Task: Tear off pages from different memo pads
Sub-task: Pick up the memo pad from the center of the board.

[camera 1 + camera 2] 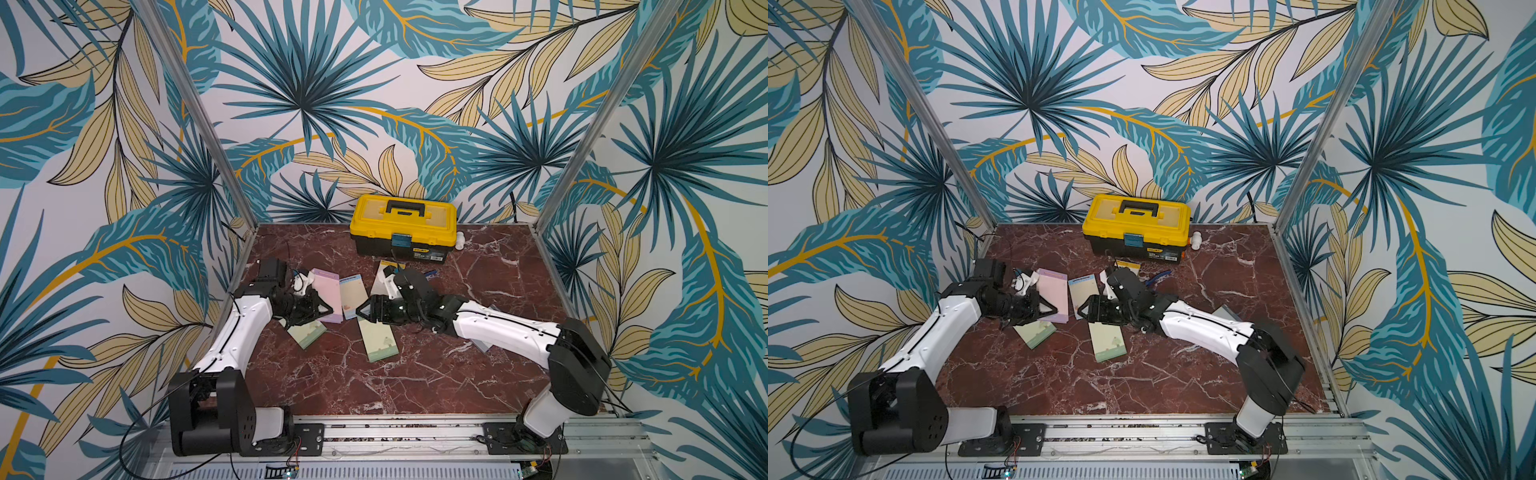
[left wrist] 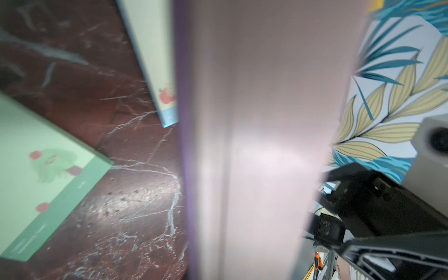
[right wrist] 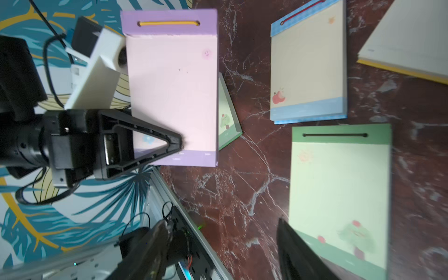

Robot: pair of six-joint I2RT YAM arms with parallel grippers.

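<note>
Setting: red-brown marbled desk (image 1: 415, 374) inside leaf-patterned walls, two arms reaching in from the near edge.
Left tool (image 1: 321, 309): pressed together on a lower corner of the pink-lilac pad (image 3: 172, 92), shown most clearly in the right wrist view.
Pink-lilac pad: left of centre, purple header end toward the back wall. Covers an edge of the nearer green pad (image 1: 307, 334) in the right wrist view and fills the left wrist view as a blur.
Right tool (image 3: 224, 221): fingers spread wide, holding nothing, poised by the header end of the middle green pad (image 1: 377, 338).
Blue-bordered pad (image 1: 353, 297): flat, just beside the pink-lilac pad, between the two tools.
Cream pad with yellow header (image 3: 407, 41): behind the right wrist, toward the toolbox.
Grey-lavender pad (image 1: 1227, 311): mostly hidden under the right arm.
Yellow toolbox (image 1: 403, 226): lid shut, against the back wall.
</note>
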